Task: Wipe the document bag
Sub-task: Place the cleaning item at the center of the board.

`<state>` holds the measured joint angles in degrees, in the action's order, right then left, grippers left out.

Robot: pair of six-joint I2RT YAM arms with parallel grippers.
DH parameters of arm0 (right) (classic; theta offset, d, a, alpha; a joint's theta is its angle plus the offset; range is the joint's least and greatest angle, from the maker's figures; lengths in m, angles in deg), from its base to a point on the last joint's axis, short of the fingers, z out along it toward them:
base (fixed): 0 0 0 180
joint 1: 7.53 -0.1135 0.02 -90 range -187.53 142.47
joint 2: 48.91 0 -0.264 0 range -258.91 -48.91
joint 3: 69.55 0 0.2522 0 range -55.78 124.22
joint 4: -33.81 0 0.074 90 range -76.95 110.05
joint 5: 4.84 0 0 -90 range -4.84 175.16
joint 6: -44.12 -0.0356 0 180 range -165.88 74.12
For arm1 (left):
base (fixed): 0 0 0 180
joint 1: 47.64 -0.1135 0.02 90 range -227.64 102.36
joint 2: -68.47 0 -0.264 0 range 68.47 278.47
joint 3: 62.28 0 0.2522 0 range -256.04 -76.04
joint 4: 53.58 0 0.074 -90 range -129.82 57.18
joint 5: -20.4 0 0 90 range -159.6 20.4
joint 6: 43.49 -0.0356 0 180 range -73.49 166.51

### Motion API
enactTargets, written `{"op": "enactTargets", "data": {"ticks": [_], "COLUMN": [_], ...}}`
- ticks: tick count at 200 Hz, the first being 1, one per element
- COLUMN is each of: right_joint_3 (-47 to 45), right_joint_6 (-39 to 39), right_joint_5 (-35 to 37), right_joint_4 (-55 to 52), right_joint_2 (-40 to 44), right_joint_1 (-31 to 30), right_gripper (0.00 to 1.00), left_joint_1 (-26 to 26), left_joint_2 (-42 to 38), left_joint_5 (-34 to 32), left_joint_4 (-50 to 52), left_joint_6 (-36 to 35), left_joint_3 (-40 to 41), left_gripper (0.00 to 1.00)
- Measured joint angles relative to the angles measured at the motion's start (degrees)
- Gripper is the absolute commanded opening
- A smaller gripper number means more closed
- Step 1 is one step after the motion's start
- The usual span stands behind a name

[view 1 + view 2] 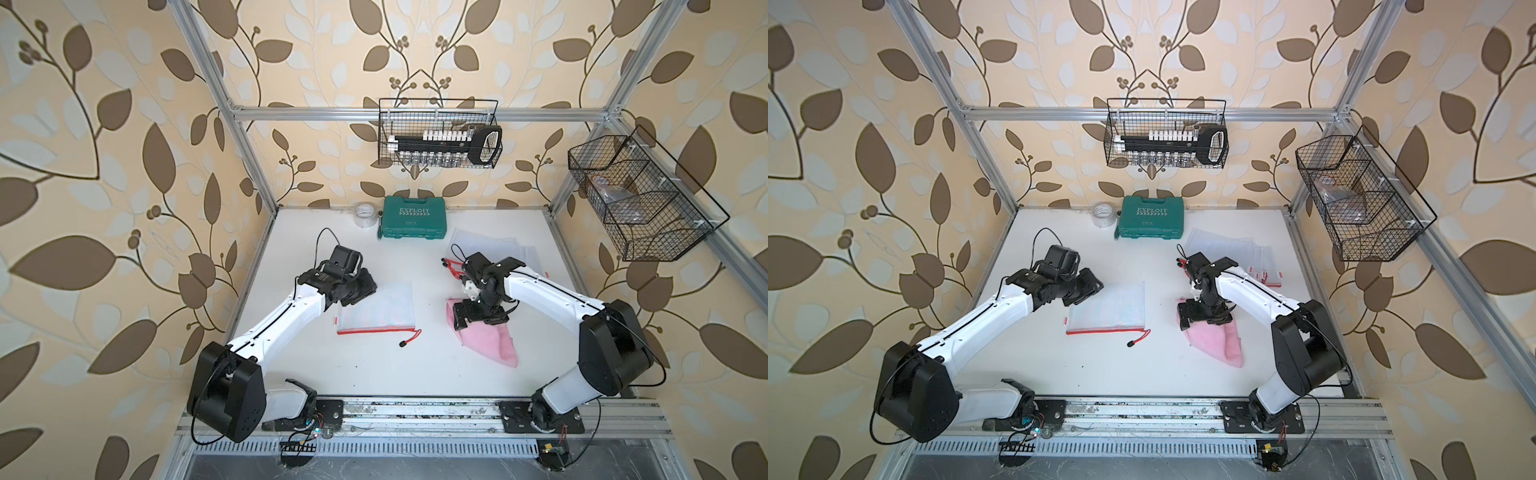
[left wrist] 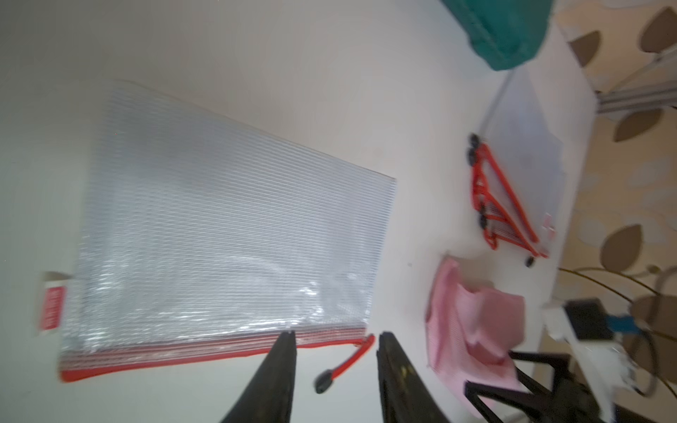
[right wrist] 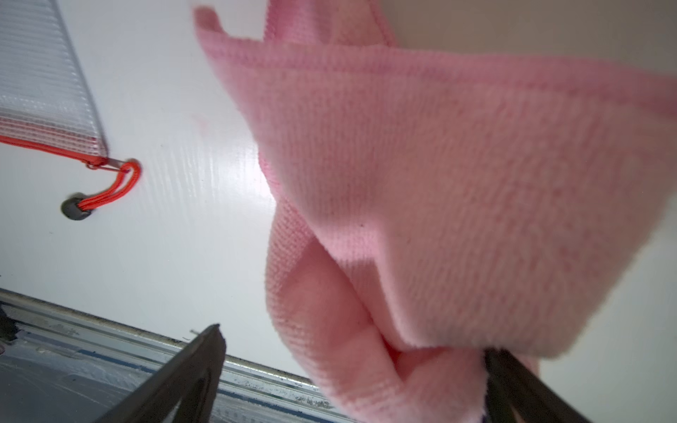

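Top views are both showing the document bag lying flat on the white table, with its red zip edge facing the arm bases and the zip pull trailing off one corner. The left gripper is hovering at the bag's left side, its jaws standing parted and gripping nothing. The right gripper is pointing down over a crumpled pink cloth, which is lying apart from the bag on its right. Its jaws are standing wide, one finger sitting clear of the fabric, so the cloth is lying released between them. A green case is sitting by the back wall.
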<state>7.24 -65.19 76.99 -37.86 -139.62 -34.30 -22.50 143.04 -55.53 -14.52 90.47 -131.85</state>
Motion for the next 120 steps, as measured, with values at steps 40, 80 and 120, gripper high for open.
{"op": "enactTargets", "data": {"ticks": [40,80,120], "right_joint_3": [-0.9,-4.33,-7.67], "right_joint_6": [-0.63,-0.57,-0.63], "right_joint_5": [-2.71,-3.26,-3.3], "right_joint_4": [3.39,4.63,5.55], "right_joint_2": [-0.15,0.61,1.4], "right_joint_1": [0.94,1.18,1.18], "right_gripper": [0.98,0.98,0.98], "left_joint_1": [9.42,13.6,16.87], "left_joint_2": [10.8,27.82,35.56], "left_joint_5": [9.97,17.49,22.03], "left_joint_4": [-14.05,-26.21,-34.18], "left_joint_6": [-0.02,3.13,6.84], "left_joint_3": [-0.7,-2.69,-10.43], "left_gripper": [0.4,0.4,0.4]}}
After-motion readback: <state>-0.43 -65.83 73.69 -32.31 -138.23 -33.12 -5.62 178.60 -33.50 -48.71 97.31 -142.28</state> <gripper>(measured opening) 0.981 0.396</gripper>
